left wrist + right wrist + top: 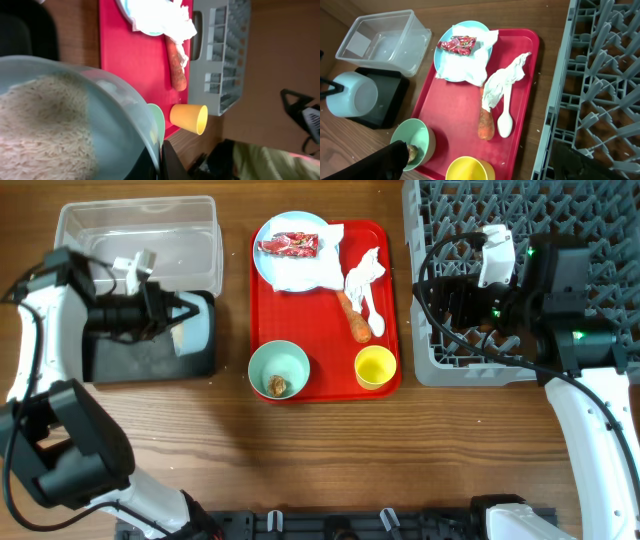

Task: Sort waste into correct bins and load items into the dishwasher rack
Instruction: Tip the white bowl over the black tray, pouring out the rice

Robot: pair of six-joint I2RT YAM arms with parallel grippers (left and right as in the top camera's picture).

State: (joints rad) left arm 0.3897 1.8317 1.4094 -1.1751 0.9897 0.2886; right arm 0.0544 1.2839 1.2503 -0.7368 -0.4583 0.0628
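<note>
My left gripper (162,155) is shut on the rim of the pale blue bowl (193,327), which is tipped on its side over the black tub (140,358). White rice (40,130) lies inside the bowl. My right gripper (480,150) is open and empty, above the left edge of the grey rack (520,270). On the red tray (325,320) are the pale blue plate (295,250) with a napkin and the red wrapper (288,245), another napkin (362,270), the carrot (353,318), the white spoon (372,310), the yellow cup (375,367) and the mint-green bowl (279,370) holding a brown lump (278,386).
The clear tub (140,235) stands behind the black tub at the far left. A few rice grains lie on the wood near the tray. The rack fills the right side.
</note>
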